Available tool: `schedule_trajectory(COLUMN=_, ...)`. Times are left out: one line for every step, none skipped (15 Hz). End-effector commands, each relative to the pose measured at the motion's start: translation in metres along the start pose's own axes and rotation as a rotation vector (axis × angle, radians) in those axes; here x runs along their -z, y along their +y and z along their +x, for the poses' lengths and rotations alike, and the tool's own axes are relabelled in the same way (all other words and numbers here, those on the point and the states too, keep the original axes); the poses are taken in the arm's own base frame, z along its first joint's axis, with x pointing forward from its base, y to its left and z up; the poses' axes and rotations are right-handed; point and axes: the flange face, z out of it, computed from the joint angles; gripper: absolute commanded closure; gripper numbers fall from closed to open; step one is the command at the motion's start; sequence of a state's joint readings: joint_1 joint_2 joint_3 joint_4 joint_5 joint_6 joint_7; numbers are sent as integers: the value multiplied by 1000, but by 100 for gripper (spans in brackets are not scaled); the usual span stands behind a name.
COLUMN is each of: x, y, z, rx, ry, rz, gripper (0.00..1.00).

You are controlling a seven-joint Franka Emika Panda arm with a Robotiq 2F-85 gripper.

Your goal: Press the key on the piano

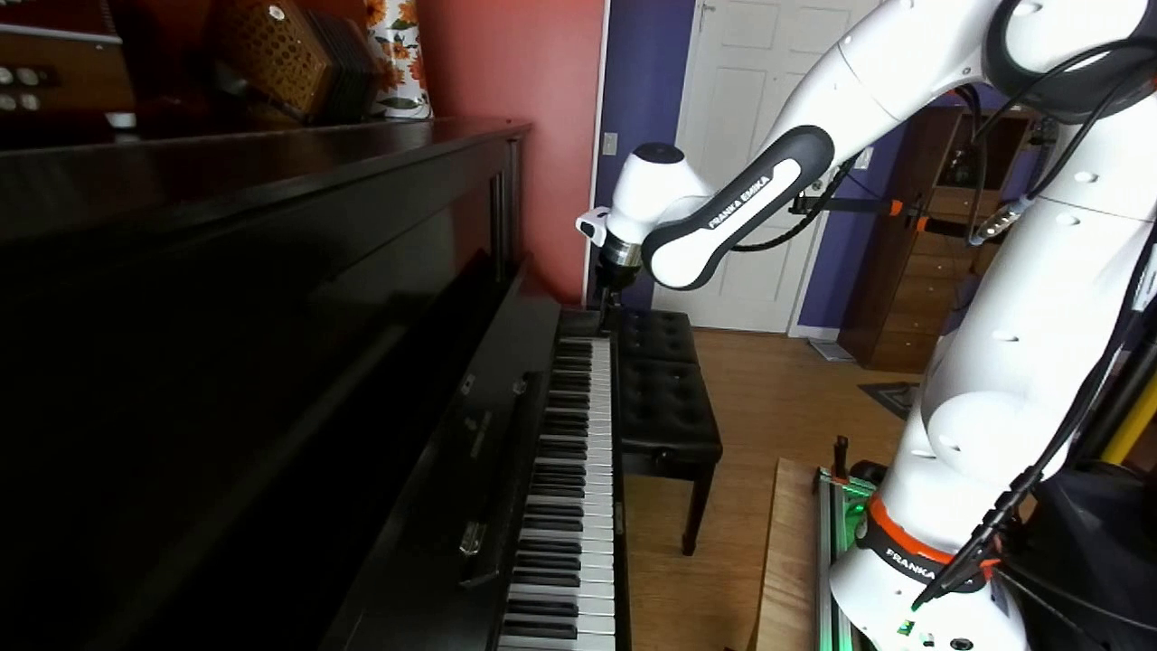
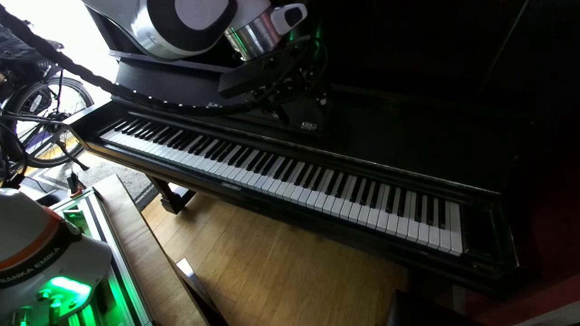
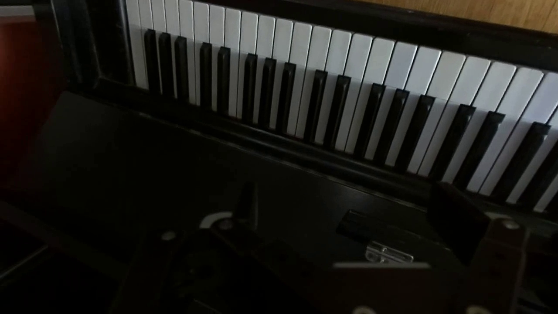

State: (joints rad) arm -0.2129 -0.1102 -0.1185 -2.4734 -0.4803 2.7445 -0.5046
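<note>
Holding the Robotiq gripper (image 2: 301,107) raised above the level of the white and black keys (image 2: 281,177), apart from them. Spreading both fingers (image 3: 455,213) wide in the wrist view, gripping nothing, with the dark fallboard (image 3: 174,148) behind. Facing the glossy upright piano (image 1: 389,271) across wooden floor (image 2: 290,265) from the arm's base (image 1: 881,592). Showing, in an exterior view, a tufted black bench (image 1: 667,398) near the keys and a red wall (image 1: 515,81) past the piano's far end.

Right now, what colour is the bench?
The bench is black; shows best in an exterior view.
</note>
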Motion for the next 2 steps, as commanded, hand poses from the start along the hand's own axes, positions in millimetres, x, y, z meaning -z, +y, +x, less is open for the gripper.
schedule_trajectory(x=3, y=0, z=0, rx=-1, ry=2, rz=-3, gripper=0)
schedule_trajectory(x=4, y=0, z=-1, rx=-1, ry=2, rz=-3, gripper=0)
